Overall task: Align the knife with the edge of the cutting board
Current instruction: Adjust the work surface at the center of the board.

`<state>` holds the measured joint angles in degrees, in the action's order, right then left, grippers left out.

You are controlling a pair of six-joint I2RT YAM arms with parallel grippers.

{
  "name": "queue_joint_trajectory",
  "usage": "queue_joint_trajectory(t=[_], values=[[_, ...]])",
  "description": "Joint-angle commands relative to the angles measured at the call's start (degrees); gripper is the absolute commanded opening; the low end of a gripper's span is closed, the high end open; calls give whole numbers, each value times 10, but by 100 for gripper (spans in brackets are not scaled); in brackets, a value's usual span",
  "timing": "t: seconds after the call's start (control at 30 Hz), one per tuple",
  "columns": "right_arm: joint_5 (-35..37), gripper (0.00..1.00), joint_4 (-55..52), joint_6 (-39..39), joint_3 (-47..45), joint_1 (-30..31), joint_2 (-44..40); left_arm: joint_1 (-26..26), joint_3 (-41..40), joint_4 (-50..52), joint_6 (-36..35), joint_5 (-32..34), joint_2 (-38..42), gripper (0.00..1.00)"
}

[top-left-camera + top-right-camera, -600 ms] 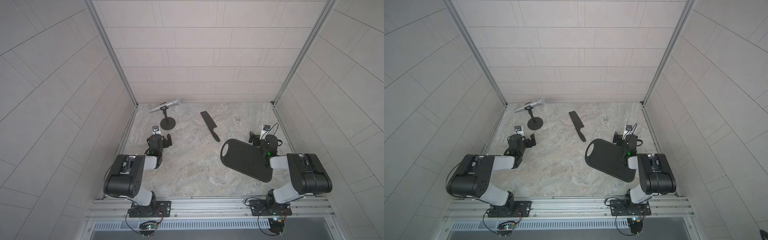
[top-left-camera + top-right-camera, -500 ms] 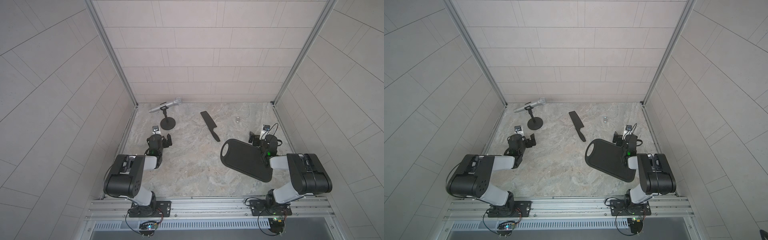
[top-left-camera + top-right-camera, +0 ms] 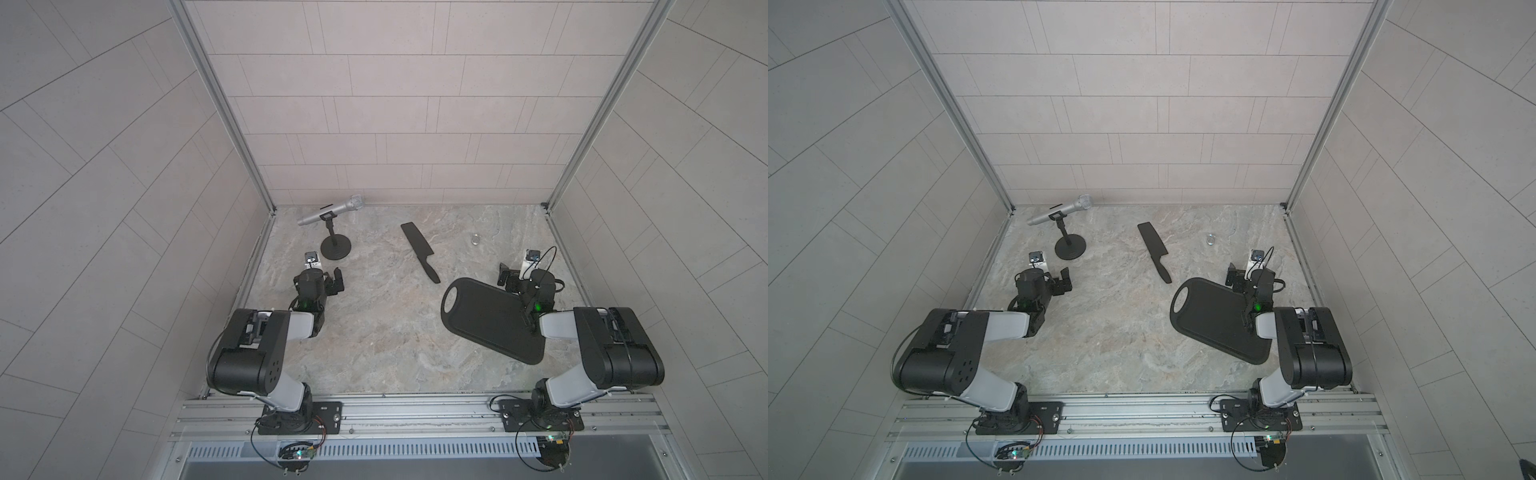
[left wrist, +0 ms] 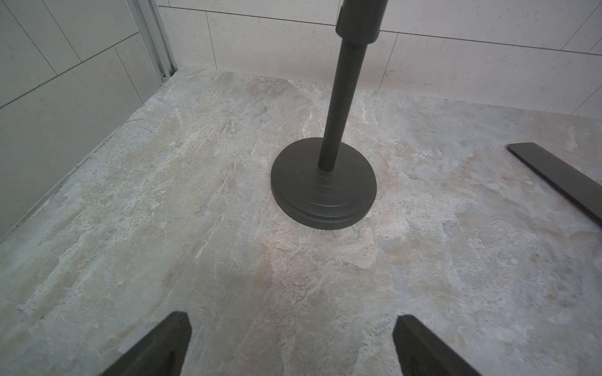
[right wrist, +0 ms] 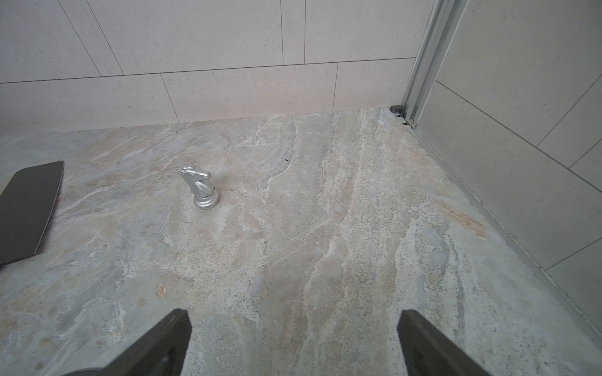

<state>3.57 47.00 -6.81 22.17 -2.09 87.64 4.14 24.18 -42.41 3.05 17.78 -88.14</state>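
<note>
The matte-black knife (image 3: 419, 250) (image 3: 1154, 251) lies slantwise in the middle of the stone table, blade toward the back wall, handle tip pointing at the cutting board. The black cutting board (image 3: 486, 322) (image 3: 1212, 318) lies flat at the right, skewed, its handle hole toward the centre, a short gap from the knife's handle. My right gripper (image 3: 510, 280) (image 5: 293, 325) hovers open and empty by the board's far right edge. My left gripper (image 3: 334, 282) (image 4: 291, 328) stands open and empty at the left, well away from both. The knife's blade shows in the left wrist view (image 4: 560, 175) and the right wrist view (image 5: 29, 208).
A silver microphone (image 3: 330, 210) rests on a black round-based stand (image 4: 324, 185) just ahead of my left gripper. A small silver chess knight (image 5: 200, 188) (image 3: 475, 239) stands at the back right. Tiled walls close the table on three sides.
</note>
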Motion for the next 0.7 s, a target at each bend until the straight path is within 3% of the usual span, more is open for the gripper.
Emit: queue_joint_trajectory(t=[0.0, 0.13, 0.27, 0.37, 0.53, 0.67], values=[[5, 100, -5, 4, 5, 2, -7, -4, 8, -6, -4, -6, 4, 100], [32, 100, -25, 6, 13, 7, -21, -3, 40, 66, 17, 48, 38, 100], [108, 100, -223, -40, 88, 9, -86, 2, 89, 183, 44, 118, 84, 100], [143, 100, -345, -127, 130, 9, -113, 14, 142, 291, 80, 155, 110, 100], [98, 100, -485, -195, 187, 9, -166, 47, 265, 504, 167, 167, 124, 100], [55, 100, -542, -248, 198, 9, -199, 73, 339, 624, 202, 112, 109, 100]])
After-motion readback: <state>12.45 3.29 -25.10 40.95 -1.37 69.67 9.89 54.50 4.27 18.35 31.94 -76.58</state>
